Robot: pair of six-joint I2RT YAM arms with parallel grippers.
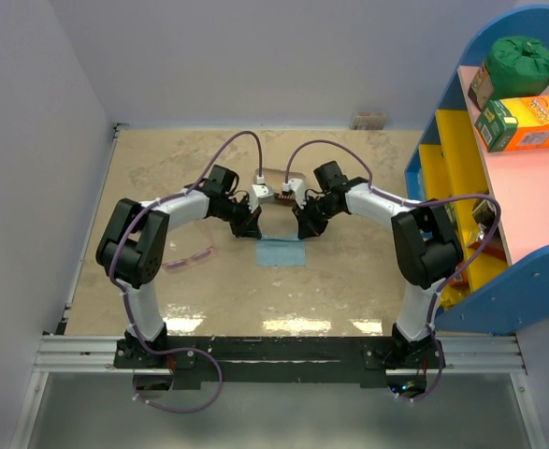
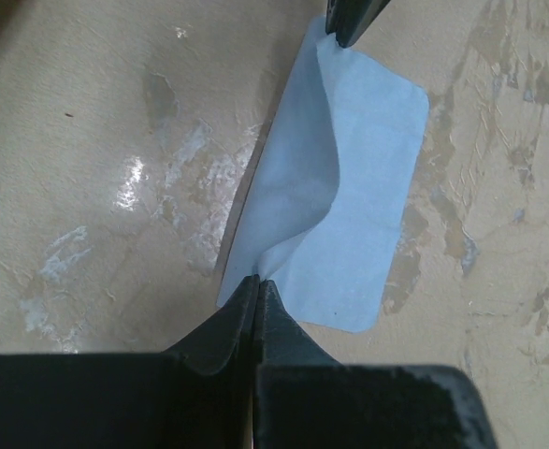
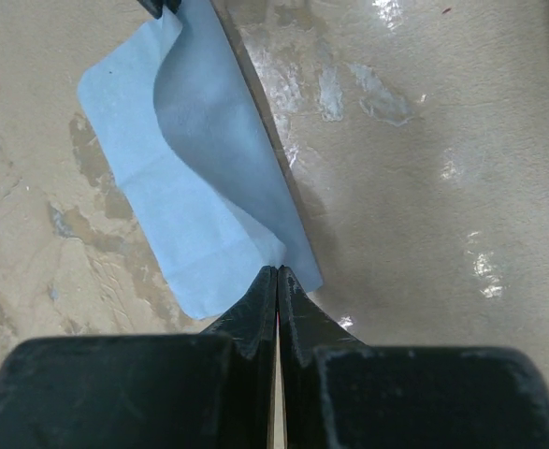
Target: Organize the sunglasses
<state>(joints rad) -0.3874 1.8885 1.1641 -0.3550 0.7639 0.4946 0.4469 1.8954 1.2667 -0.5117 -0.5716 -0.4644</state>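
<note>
The pink-purple sunglasses (image 1: 188, 258) lie on the table to the left, beside the left arm, away from both grippers. The light blue cloth (image 1: 280, 253) lies at the centre. My left gripper (image 1: 252, 225) is shut on one corner of the cloth (image 2: 368, 168); its fingertips meet at the pinched corner (image 2: 258, 281). My right gripper (image 1: 303, 225) is shut on the neighbouring corner of the cloth (image 3: 199, 178), with its tips closed there (image 3: 279, 271). The held edge is lifted and curls over the rest of the cloth, which stays flat on the table.
An oblong case (image 1: 277, 190) lies just behind the two grippers. A blue, yellow and pink shelf (image 1: 527, 187) stands at the right with a green bag (image 1: 522, 58) and an orange box (image 1: 522, 123) on it. Walls close off the left and back.
</note>
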